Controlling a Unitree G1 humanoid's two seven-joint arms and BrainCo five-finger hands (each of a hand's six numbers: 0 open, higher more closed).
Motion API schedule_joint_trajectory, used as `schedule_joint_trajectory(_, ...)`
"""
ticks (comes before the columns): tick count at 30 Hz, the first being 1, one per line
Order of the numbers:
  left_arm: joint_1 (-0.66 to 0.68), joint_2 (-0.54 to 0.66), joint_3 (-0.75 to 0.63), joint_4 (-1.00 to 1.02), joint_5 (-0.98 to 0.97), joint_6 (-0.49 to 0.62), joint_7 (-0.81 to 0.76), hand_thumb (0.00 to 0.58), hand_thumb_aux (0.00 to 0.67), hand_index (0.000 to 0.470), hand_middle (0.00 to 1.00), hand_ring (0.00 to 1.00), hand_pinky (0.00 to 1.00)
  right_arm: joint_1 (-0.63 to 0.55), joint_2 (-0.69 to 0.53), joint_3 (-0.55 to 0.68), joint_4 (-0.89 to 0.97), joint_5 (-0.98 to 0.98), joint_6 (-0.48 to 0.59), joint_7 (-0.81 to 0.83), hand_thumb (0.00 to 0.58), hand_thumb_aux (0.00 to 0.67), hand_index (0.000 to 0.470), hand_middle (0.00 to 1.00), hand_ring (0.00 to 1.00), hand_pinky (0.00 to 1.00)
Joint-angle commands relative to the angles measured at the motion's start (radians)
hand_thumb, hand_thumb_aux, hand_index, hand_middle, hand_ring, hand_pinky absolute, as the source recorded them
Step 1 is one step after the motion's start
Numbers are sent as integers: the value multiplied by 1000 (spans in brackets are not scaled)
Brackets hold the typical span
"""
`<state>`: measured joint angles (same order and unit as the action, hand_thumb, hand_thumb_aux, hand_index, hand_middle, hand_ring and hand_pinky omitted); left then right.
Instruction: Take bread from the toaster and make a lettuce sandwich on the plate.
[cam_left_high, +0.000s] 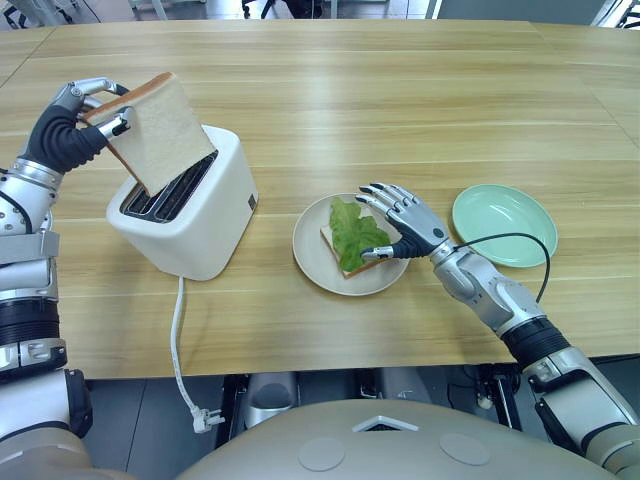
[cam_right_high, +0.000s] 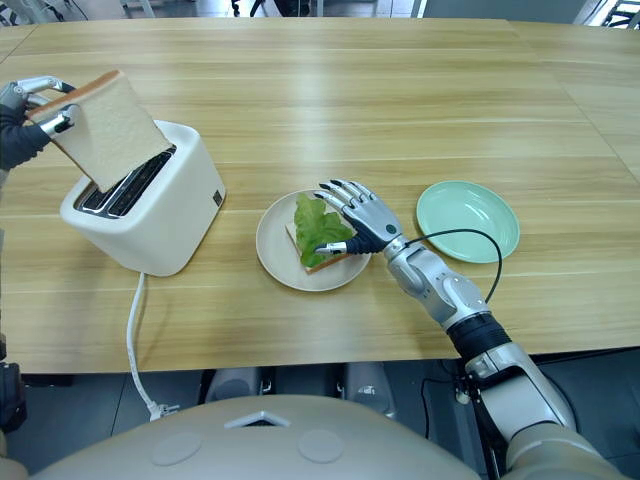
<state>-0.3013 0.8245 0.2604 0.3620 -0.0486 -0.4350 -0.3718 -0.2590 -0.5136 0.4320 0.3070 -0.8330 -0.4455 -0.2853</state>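
Wood table (cam_left_high: 400, 110) before you: your left hand (cam_left_high: 75, 125) pinches a pale, tan-crusted slice (cam_left_high: 160, 130), tilted, its lower corner at the toaster (cam_left_high: 200, 225) slot. Your right hand (cam_left_high: 410, 220) sits fingers spread, holding nothing, beside lettuce (cam_left_high: 355, 235) lying on bread (cam_left_high: 349, 269) on the plate (cam_left_high: 312, 262).

The table (cam_left_high: 400, 110) is shown as pale, satin-finished wood. The toaster (cam_left_high: 200, 220) is cased in matt cream plastic (slots lined with shiny metal). The bread slice (cam_left_high: 160, 130) is matt and porous; the right hand (cam_left_high: 410, 218) is clad in brushed silver metal.
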Motion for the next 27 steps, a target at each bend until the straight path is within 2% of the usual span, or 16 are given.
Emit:
schedule_joint_trajectory(1, -23, -11, 23, 54, -53, 18, -43, 580, 670, 460, 1000, 1000, 1000, 7, -2, -6, -8, -4, -6, -1, 0, 0, 0, 0, 0, 0)
schedule_joint_trajectory(7, -48, -50, 55, 37, -200, 52, -145, 580, 670, 460, 1000, 1000, 1000, 7, -4, -8, -9, -4, -6, -2, 0, 0, 0, 0, 0, 0)
schedule_joint_trajectory(14, -103, -140, 9, -124, -333, 152, -254, 580, 670, 460, 1000, 1000, 1000, 4, -14, -72, -41, 7, 16, -49, 0, 0, 0, 0, 0, 0)
schedule_joint_trajectory(22, -205, -351, -173, -223, -317, 271, -283, 580, 670, 460, 1000, 1000, 1000, 5, -11, -198, -49, 39, 85, -132, 0, 0, 0, 0, 0, 0)
schedule_joint_trajectory(27, -268, -478, -300, -75, -216, 257, -300, 580, 670, 460, 1000, 1000, 1000, 30, -4, -297, -100, 79, 123, -186, 0, 0, 0, 0, 0, 0)
